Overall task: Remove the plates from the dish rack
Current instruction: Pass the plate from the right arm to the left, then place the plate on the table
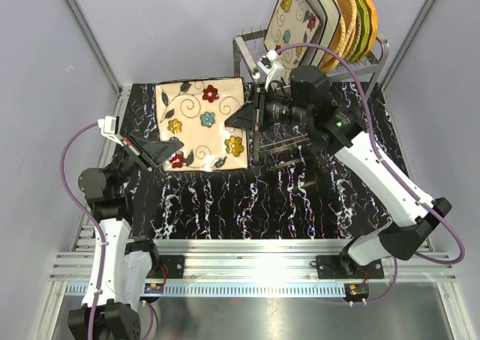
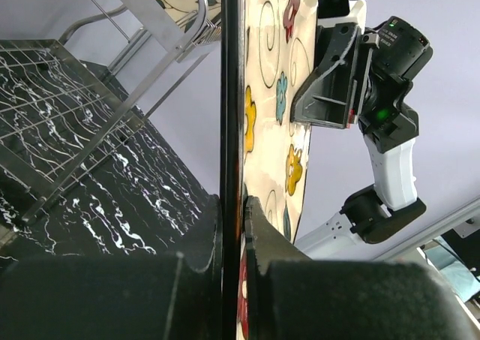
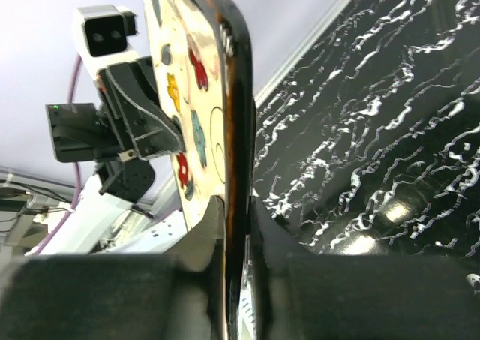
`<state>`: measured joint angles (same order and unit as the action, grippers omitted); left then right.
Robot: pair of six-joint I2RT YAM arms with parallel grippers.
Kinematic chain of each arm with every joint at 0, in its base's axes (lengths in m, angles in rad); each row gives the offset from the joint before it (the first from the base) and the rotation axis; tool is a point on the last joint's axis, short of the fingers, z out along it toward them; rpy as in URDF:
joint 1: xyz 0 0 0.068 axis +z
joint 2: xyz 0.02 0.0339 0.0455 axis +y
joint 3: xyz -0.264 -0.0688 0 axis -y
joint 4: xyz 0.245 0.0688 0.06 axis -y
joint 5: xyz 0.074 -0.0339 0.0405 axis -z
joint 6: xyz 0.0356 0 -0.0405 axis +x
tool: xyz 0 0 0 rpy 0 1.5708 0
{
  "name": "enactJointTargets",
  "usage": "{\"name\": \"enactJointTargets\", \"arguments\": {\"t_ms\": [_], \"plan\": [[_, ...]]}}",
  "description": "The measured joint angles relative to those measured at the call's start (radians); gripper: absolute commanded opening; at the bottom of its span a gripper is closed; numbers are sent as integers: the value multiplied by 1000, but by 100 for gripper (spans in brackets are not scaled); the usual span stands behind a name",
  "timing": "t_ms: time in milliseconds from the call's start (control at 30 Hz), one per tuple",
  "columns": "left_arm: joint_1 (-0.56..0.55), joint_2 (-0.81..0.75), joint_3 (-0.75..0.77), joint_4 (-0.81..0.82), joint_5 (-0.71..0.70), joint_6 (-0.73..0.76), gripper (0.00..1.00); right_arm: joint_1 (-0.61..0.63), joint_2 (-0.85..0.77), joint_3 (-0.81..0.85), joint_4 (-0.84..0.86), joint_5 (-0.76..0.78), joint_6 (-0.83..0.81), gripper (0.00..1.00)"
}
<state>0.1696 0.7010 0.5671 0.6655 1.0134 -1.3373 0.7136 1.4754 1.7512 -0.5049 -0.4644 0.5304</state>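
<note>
Left fingers (image 1: 160, 151) and right fingers (image 1: 244, 117) both clamp the flowered plate (image 1: 199, 122) over the black marbled tabletop (image 1: 285, 197), pale walls (image 1: 45, 70) around.

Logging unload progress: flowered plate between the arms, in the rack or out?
Out. The plate is clear of the rack, over the mat, opposite edges pinched by left end effector and right end effector.

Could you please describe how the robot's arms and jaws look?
The left arm and right arm have white links and black joints, each trailed by a purple cable. The left gripper and right gripper have black wedge-shaped jaws, each carrying a white camera box. A green light shows on the right arm.
</note>
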Motion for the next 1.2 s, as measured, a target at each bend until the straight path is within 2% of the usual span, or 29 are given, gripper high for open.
{"name": "enactJointTargets", "arguments": {"t_ms": [100, 133, 267, 333, 367, 500, 967, 1200], "plan": [[-2, -13, -6, -2, 1, -4, 0, 4, -7, -18, 30, -1, -11, 45], [-2, -18, -7, -7, 3, -3, 0, 5, -9, -22, 40, 0, -15, 55], [-3, -21, -19, -29, 5, 3, 0, 5, -30, -32, 87, 1, -36, 76], [-3, -21, -21, -35, 6, 3, 0, 5, -43, -40, 97, 2, -45, 81], [-3, -22, -21, -37, 8, 3, 0, 5, -50, -43, 101, 2, -50, 89], [-4, -28, -21, -39, 8, 4, 0, 5, -78, -58, 122, 1, -92, 100], [3, -33, -20, -46, 34, 14, 0, 1, -283, -225, 163, 9, -455, 100], [32, -9, -13, -92, 14, 51, 0, -39, -414, -281, 164, 54, -552, 100]]}}
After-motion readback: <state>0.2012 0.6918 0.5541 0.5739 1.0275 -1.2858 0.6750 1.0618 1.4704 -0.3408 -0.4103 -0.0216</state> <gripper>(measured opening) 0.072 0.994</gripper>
